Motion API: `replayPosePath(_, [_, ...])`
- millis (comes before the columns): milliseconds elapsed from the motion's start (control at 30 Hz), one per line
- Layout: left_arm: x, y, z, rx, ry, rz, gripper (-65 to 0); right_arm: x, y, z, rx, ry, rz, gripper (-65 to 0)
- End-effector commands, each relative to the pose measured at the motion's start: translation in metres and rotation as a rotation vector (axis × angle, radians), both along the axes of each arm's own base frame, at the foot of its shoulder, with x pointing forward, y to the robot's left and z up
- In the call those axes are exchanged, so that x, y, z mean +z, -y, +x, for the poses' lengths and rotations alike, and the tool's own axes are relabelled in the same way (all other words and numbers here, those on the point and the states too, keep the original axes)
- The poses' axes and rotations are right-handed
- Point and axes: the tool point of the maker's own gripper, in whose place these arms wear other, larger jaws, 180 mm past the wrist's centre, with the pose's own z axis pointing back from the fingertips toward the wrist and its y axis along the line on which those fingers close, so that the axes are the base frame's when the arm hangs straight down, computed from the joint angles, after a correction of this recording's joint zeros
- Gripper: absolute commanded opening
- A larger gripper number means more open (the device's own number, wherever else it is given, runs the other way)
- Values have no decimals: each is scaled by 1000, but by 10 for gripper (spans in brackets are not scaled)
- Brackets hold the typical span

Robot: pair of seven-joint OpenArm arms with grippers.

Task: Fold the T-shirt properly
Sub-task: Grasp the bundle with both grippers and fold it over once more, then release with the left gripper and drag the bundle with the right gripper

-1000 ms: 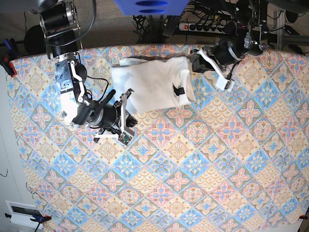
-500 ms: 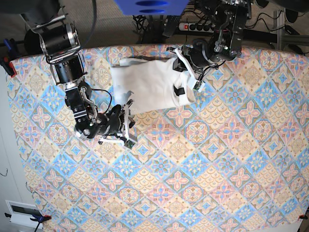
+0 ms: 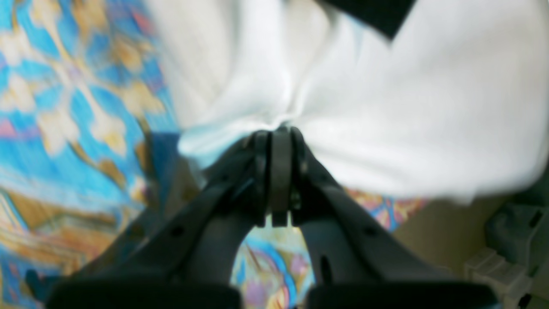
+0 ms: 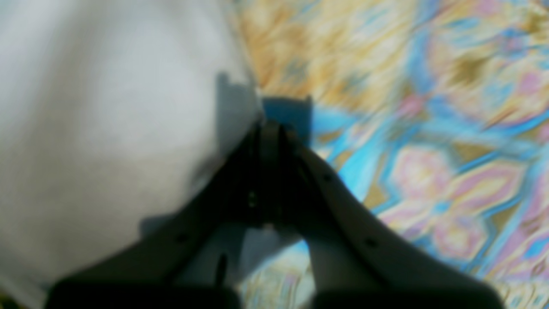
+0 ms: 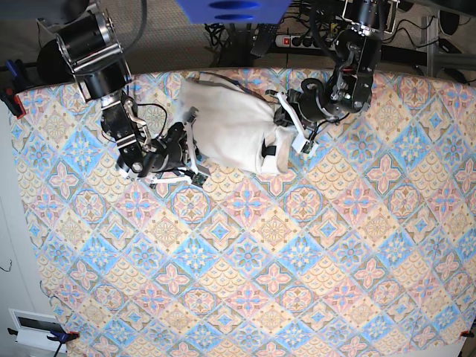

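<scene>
Base view, with both wrist views. Both arms have closed in on the T-shirt [image 5: 230, 126] within the last second: the right claw [image 5: 190, 141], which a moment ago hung spread over bare bench [image 5: 312, 245] just short of the cloth's near edge, now sits clenched at that edge, and the left claw [image 5: 291, 123], earlier clear of the collar end, now pushes into it. The garment has changed with them — from a flat folded rectangle to a bunched, tilted bundle, its collar end drawn down and toward the left claw. This reads as two shut claws pushing the cloth; the fold itself is not yet laid.

Left wrist view: the left claw [image 3: 279, 137] has its fingers pressed together with white fabric [image 3: 386, 107] gathered to a pucker directly at the tips; cloth spreads ahead of and to the right of the claw, patterned bench showing to the left and beneath.

Right wrist view: the right claw [image 4: 268, 128] is likewise pressed shut, its tips at the very border of the white cloth [image 4: 107, 120], which lies to one side while bare bench [image 4: 407, 107] lies to the other. Blur hides whether cloth is truly pinched — a thin hem hold is unlikely.

The T-shirt spans the gap between the two claws, touching both.
</scene>
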Motion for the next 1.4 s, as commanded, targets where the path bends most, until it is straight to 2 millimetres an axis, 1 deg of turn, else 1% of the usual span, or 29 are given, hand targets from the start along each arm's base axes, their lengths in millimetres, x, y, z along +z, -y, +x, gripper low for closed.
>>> replayPosePath(0, [-1, -14, 19, 30, 33, 57, -650, 7, 5, 4, 10, 23, -19, -650])
replayPosePath(33, [-1, -16, 30, 37, 46, 59, -650, 7, 8, -1, 16, 26, -27, -650])
replayPosePath(133, [-2, -5, 56, 60, 57, 32, -650, 12, 18, -13, 29, 45, -39, -650])
replayPosePath(233, [6, -1, 83, 68, 85, 22, -650, 21, 23, -25, 52, 73, -44, -650])
replayPosePath(267, [10, 8, 92, 71, 96, 3, -650, 24, 26, -27, 62, 86, -49, -650])
replayPosePath(333, [18, 18, 116, 76, 113, -15, -650, 34, 23, -27, 76, 117, -40, -650])
replayPosePath(400, [22, 28, 131, 79, 113, -33, -650, 46, 22, -27, 63, 152, -21, -650])
replayPosePath(467, [30, 39, 142, 80, 133, -57, -650, 59, 23, -32, 42, 190, -3, -650])
replayPosePath(533, [39, 49, 151, 91, 178, -90, -650, 70, 18, -39, 48, 217, 17, -650])
replayPosePath(600, [50, 52, 165, 126, 225, -105, -650, 80, 10, -44, 65, 241, 35, -650])
replayPosePath(667, [54, 55, 172, 162, 235, -110, -650, 87, 5, -46, 77, 259, 48, -650])
replayPosePath(767, [59, 57, 175, 177, 244, -119, -650, 88, -3, -57, 92, 251, 66, -650])
replayPosePath(800, [63, 54, 176, 180, 256, -118, -650, 90, -11, -59, 113, 254, 78, -650])
replayPosePath(833, [67, 52, 177, 181, 271, -117, -650, 92, -25, -63, 137, 255, 103, -650])
replayPosePath(867, [68, 40, 175, 184, 282, -101, -650, 94, -37, -66, 153, 256, 126, -650])
replayPosePath(1000, [66, 1, 159, 217, 303, -48, -650, 112, -80, -54, 207, 303, 207, -650])
replayPosePath(1033, [66, -10, 154, 239, 308, -42, -650, 114, -88, -52, 215, 307, 219, -650])
replayPosePath(1100, [69, -38, 140, 297, 324, -23, -650, 112, -99, -47, 224, 295, 218, -650])
replayPosePath(1133, [69, -52, 131, 326, 327, -11, -650, 111, -108, -46, 227, 284, 228, -650])
replayPosePath(1200, [71, -74, 119, 372, 335, 10, -650, 107, -125, -42, 231, 264, 248, -650])
replayPosePath(1267, [75, -86, 110, 403, 345, 22, -650, 97, -138, -36, 233, 228, 253, -650])
replayPosePath(1367, [79, -98, 91, 428, 352, 38, -650, 88, -151, -34, 251, 192, 254, -650])
